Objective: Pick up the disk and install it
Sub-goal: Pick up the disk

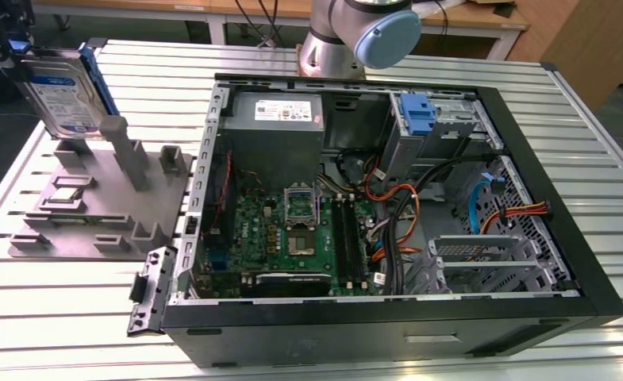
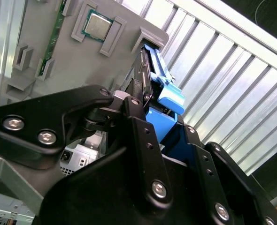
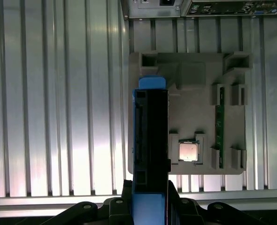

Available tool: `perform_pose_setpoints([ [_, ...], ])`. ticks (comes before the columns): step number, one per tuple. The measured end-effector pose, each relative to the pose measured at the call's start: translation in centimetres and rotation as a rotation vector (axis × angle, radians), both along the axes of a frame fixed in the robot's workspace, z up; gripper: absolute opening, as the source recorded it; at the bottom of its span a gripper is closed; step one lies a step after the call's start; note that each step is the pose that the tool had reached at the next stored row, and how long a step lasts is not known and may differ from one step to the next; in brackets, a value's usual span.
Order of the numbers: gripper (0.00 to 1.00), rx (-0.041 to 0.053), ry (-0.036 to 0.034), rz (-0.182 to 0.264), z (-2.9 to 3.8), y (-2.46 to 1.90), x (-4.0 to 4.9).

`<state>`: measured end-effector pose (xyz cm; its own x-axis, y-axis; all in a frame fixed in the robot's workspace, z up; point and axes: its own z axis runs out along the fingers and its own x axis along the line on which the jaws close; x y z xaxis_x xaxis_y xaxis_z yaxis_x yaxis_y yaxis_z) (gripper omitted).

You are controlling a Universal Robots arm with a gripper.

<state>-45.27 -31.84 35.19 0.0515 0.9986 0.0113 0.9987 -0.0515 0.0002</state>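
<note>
tool (image 3: 150,194) looks clamped on the disk (image 1: 66,94), which stands on edge by the grey fixture (image 1: 89,213), with the open PC case (image 1: 396,337) off to the exterior view's right

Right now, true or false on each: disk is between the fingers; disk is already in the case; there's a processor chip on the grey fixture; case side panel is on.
1. The disk stands on edge between the fingers. True.
2. The disk is already seated in the computer case. False: it is at the grey fixture, to the exterior view's left of the case.
3. A processor chip lies in a pocket of the fixture. True.
4. The case's side panel is on. False: the case is open and the motherboard shows.
</note>
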Motion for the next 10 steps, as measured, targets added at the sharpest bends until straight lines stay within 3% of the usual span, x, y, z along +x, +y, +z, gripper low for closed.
perform_pose_setpoints([
  [10, 0.36, 0.0000, 0.0000, 0.000, 0.18, 0.00, 0.00],
])
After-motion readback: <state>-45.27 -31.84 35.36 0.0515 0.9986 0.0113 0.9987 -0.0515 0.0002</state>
